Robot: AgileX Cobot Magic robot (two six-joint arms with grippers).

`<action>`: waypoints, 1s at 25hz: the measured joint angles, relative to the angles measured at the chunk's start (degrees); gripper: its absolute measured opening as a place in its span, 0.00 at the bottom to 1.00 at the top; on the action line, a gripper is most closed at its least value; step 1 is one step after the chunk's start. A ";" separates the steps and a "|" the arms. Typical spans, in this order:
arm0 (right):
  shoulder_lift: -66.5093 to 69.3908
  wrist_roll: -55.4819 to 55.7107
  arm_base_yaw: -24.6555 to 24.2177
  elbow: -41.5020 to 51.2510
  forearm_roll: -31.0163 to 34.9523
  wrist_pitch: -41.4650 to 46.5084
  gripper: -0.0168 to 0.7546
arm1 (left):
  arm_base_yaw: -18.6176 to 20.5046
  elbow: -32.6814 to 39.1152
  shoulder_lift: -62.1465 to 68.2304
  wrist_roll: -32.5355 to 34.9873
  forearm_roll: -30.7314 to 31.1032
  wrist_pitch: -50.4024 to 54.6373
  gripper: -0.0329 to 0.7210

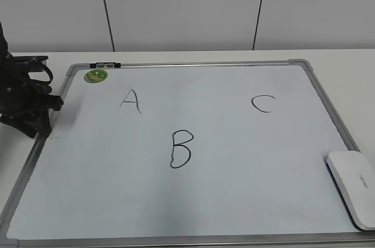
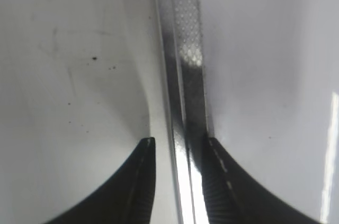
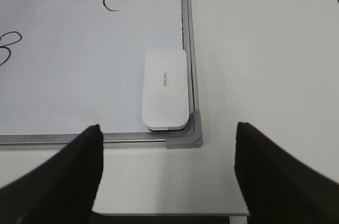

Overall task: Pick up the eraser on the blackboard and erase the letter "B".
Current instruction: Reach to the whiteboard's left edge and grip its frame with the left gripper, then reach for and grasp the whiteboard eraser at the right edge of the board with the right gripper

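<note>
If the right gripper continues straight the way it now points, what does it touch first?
Probably the eraser in the whiteboard corner, between the open jaws of the right gripper; depth is unclear, so perhaps the frame first.

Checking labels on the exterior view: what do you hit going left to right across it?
Left arm → green sticker → letter A → letter B → letter C → eraser, all but the arm on the whiteboard.

Exterior camera is looking down aslant across the whiteboard [image 1: 234,213]; left wrist camera is hugging its frame; right wrist camera is sharing the eraser [image 3: 166,89] corner.
</note>
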 joint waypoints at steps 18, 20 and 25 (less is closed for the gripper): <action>0.00 0.00 0.00 0.00 0.00 0.00 0.76 | 0.10 -1.21 1.18 -0.11 -1.36 1.62 0.09; 0.00 0.00 0.00 0.00 0.00 0.00 0.76 | 0.10 -1.21 1.18 -0.11 -1.36 1.62 0.09; 0.00 0.00 0.00 0.00 0.00 0.00 0.76 | 0.10 -1.21 1.18 -0.11 -1.40 1.62 0.09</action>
